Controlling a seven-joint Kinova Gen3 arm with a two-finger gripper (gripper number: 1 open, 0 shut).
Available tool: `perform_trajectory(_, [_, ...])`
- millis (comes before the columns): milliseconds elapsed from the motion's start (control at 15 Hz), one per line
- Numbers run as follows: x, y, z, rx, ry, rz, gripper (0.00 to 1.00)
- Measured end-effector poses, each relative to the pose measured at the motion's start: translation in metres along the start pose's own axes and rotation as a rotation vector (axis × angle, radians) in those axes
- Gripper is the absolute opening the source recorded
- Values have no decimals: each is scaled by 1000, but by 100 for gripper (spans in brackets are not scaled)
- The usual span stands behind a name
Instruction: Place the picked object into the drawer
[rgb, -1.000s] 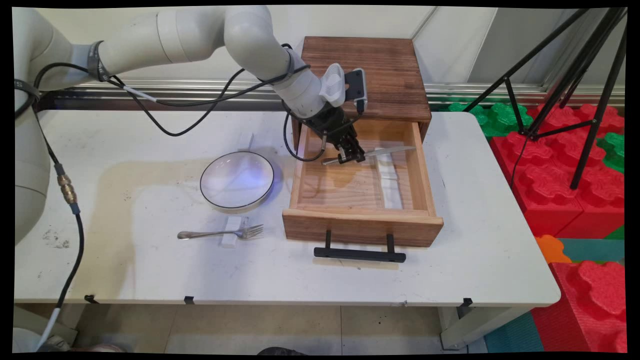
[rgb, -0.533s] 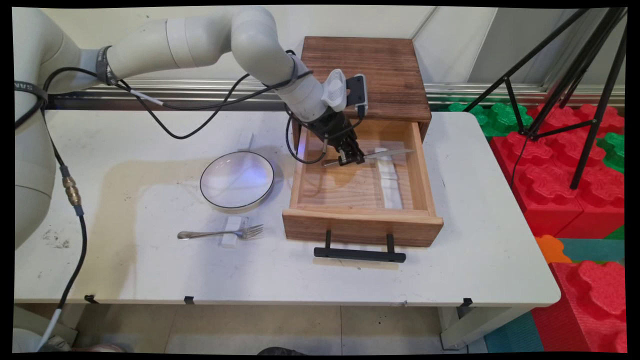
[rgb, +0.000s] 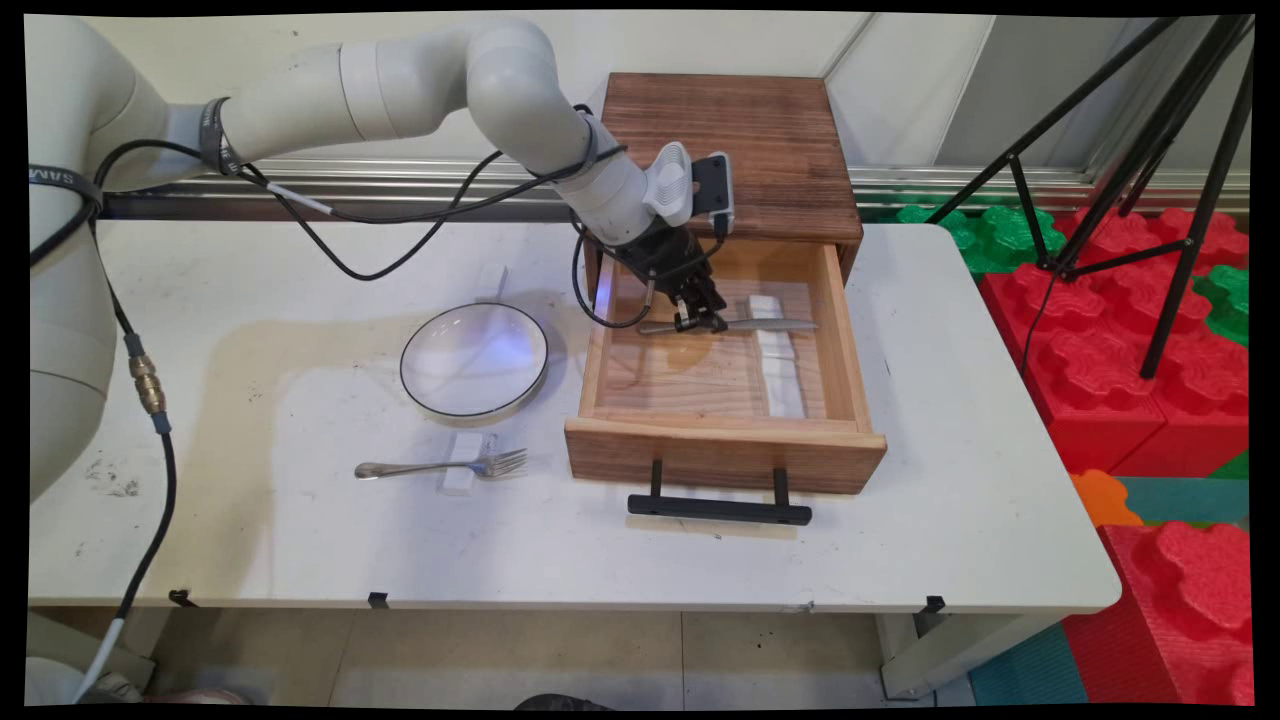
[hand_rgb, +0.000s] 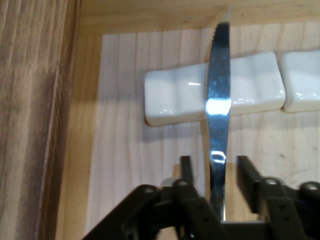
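the black two-finger end effector (rgb: 698, 322) is reaching down into the open light-wood drawer (rgb: 722, 452) of the dark brown wooden cabinet (rgb: 735, 150), near the drawer's back wall. the hand view is showing its fingers (hand_rgb: 186, 167) standing apart on either side of the silver table knife (hand_rgb: 218, 100), with a gap visible between each finger and the metal, so it is bracketing the knife rather than clamping it. the knife (rgb: 745, 324) is lying roughly level across the back of the drawer, its blade crossing over a white ceramic cutlery rest (hand_rgb: 210, 89) and pointing toward the drawer's right wall. a second white rest (hand_rgb: 302, 81) is sitting just beside the first, the two making a white strip (rgb: 778, 360) along the right part of the drawer floor. the drawer's black bar handle (rgb: 718, 508) is sticking out over the white bench (rgb: 900, 520) at the drawer's front. left of the drawer a round white plate with a dark rim (rgb: 474, 361) is sitting on the bench, and in front of the plate a silver fork (rgb: 440, 466) is lying across a small white rest (rgb: 465, 464), tines pointing toward the drawer. black cables (rgb: 400, 215) are hanging from the arm, left of the drawer.
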Motion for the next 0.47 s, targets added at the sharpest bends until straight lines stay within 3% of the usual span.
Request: perform_trajectory(467, [-1,-3,-3,-1,3,3,100])
